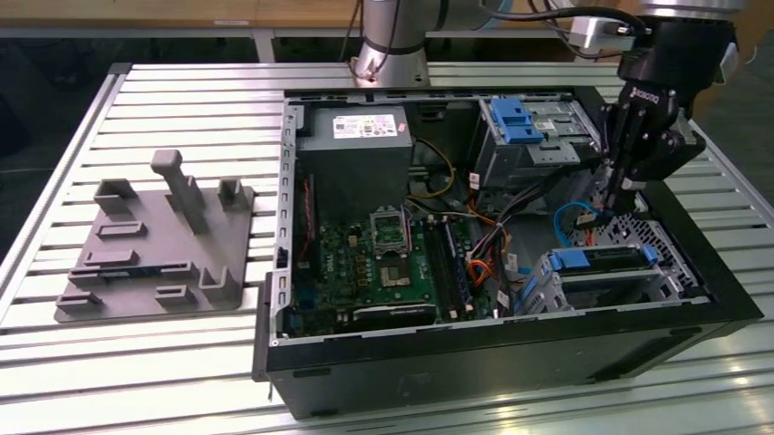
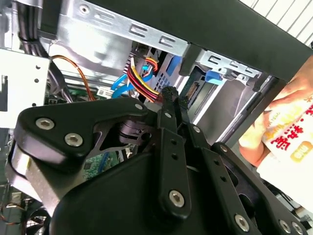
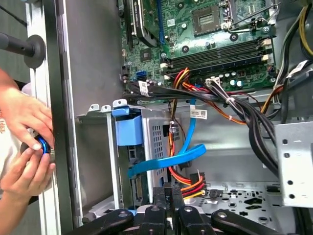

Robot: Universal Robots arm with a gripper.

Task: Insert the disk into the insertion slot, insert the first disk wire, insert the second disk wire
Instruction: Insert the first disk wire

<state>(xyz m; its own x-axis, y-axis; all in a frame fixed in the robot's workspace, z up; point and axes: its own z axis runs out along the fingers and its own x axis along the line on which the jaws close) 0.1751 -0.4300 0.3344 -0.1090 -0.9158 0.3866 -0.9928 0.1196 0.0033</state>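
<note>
The disk (image 1: 601, 258), held between blue carrier rails, lies inside the grey perforated insertion slot (image 1: 659, 285) at the case's corner on the exterior view's right. My gripper (image 1: 614, 207) reaches down into the case just behind that bay. In both wrist views its fingertips (image 2: 169, 98) sit close together, pinching the black plug of a red, yellow and orange disk wire (image 2: 142, 78). That bundle (image 3: 188, 182) runs up to the gripper (image 3: 168, 190) beside the blue carrier (image 3: 128, 128). A flat blue disk wire (image 3: 168, 159) curves loose behind the bay; where it ends is hidden.
The open case holds a motherboard (image 1: 387, 263), a power supply (image 1: 357, 149) and a taller cage with a blue latch (image 1: 520, 122). A grey fixture (image 1: 158, 240) sits on the slatted table. A person's hands (image 3: 24, 147) work at the case's outer wall.
</note>
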